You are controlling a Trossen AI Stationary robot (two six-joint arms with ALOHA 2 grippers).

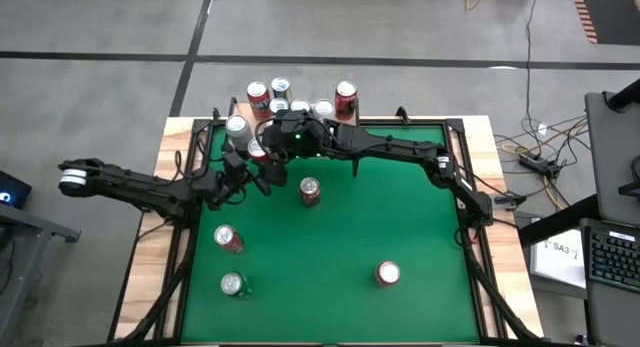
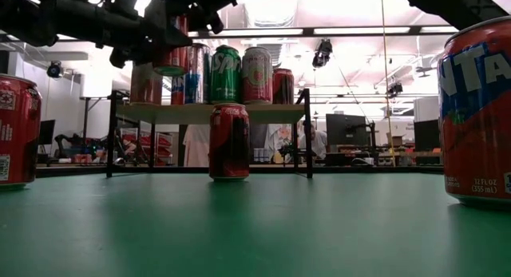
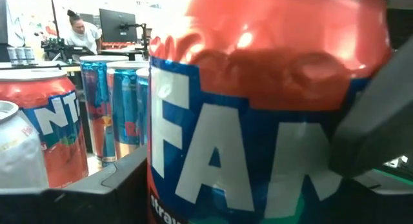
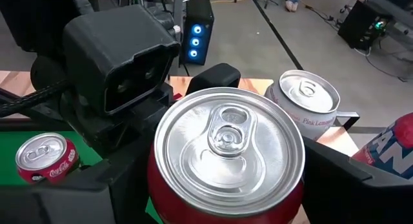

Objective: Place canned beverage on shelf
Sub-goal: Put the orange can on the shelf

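A red and blue Fanta can [image 1: 258, 152] hangs upright in the air at the near left corner of the shelf [image 2: 215, 109], a light-wood board on black legs. Both grippers are on it. My left gripper [image 1: 250, 169] reaches it level from the table's left. My right gripper [image 1: 270, 145] comes over from the right and is shut on it too. In the low view the can [image 2: 171, 49] hangs higher than the board. Several other cans [image 2: 239, 73] stand on the shelf. My left gripper pinches the can's side wall [image 3: 193, 153] between its two fingers, coming level from the table's left. The can stands upright, lifted clear, and its wall shows dents below the shoulder [image 3: 303, 72]. My right gripper has one finger [image 4: 97, 185] on each side of the can's upper wall, just under the rim [image 4: 161, 166]. It slants down from the table's right. The can's top faces up, and its foot is hidden below.
Loose cans stand on the green table: one at the middle [image 1: 310, 192], two at the near left [image 1: 228, 239] [image 1: 235, 284], one at the near right [image 1: 387, 274]. The shelf's black legs [image 2: 308, 133] stand at the far edge. A person [image 3: 80, 33] sits beyond the table.
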